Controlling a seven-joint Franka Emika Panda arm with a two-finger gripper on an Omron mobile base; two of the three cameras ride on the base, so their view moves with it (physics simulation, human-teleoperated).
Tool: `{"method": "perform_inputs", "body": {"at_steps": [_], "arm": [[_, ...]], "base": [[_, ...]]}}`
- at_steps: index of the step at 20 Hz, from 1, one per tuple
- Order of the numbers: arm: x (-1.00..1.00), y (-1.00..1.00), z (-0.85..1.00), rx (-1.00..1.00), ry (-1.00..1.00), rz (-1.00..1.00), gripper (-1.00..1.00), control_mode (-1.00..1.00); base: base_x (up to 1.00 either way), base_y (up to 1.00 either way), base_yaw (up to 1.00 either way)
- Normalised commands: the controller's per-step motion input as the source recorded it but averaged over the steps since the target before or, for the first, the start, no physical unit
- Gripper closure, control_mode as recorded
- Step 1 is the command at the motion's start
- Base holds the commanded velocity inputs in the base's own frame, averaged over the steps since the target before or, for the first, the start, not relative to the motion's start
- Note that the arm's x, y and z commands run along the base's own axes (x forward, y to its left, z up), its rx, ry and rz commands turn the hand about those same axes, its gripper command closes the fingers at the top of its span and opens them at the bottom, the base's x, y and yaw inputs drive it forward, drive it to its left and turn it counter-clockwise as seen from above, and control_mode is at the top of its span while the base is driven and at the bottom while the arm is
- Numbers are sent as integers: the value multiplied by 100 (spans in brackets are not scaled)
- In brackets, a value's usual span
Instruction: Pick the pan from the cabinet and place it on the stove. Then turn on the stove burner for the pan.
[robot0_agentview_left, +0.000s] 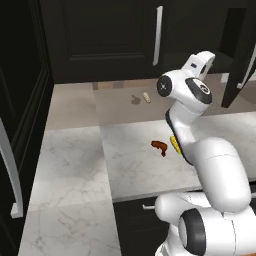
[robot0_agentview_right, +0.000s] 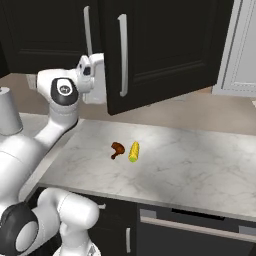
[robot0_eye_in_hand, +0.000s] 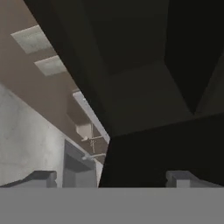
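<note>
My gripper (robot0_eye_in_hand: 111, 178) is open, and its two fingertips (robot0_eye_in_hand: 40, 177) point sideways to the right, behind the open door of the tall black cabinet (robot0_eye_in_hand: 144, 87). Nothing sits between them. In the base views my white hand (robot0_agentview_left: 202, 61) is raised to the cabinet (robot0_agentview_left: 115, 35), just beside its swung-open door (robot0_agentview_right: 165, 50) with a long silver bar handle (robot0_agentview_right: 122, 55). The pan is hidden from me. The stove and the stove burner are out of view.
On the marble counter (robot0_agentview_right: 200, 170) lie a brown drumstick (robot0_agentview_right: 117, 149) and a yellow corn cob (robot0_agentview_right: 134, 151). Their small reflections show on the back wall. A grey cylinder (robot0_agentview_right: 9, 112) stands at the left. The cabinet's open door (robot0_agentview_left: 240, 55) hangs to the right.
</note>
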Motion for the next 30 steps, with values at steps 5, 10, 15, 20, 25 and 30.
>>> {"method": "perform_inputs", "body": {"at_steps": [5,10,15,20,25,30], "arm": [[11,-57,-5,-2,12,-25,-100,-100],[-13,-55,0,-1,4,-25,-100,-100],[-39,-59,0,0,0,-24,-100,-100],[-51,-69,0,0,0,-23,-100,-100],[-25,-85,0,0,0,-19,-100,-100],[-4,-90,-1,0,1,-13,-100,-100]], "base": [[0,0,0],[0,0,0],[0,0,0],[0,0,0],[0,0,0],[0,0,0]]}}
